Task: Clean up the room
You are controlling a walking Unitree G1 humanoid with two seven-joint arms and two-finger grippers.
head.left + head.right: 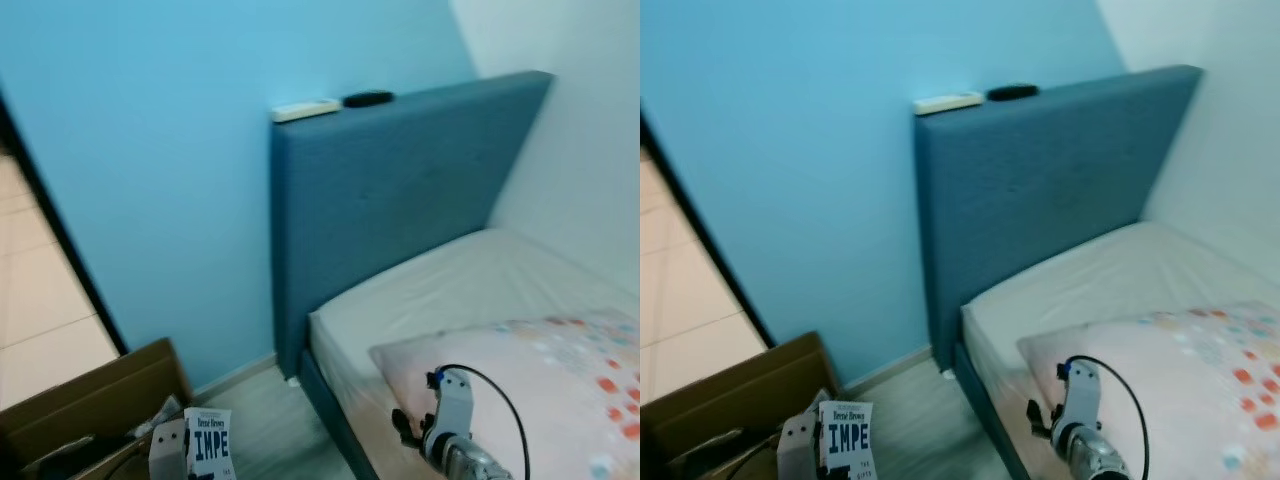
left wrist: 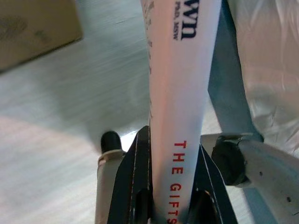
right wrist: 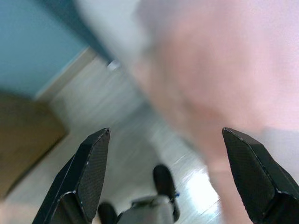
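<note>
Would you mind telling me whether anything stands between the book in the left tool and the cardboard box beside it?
Nothing visible does. The left tool grips the book upright, right beside the open cardboard box.

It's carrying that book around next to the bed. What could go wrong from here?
The left gripper pinches the white paperback book only at its lower edge, so it might slip or swing loose while the robot moves.

The open brown cardboard box sits close beside it on the floor; a careless release could miss it.

The right gripper, fingers spread wide, hangs by the spotted pink pillow on the blue upholstered bed and could snag it.
</note>
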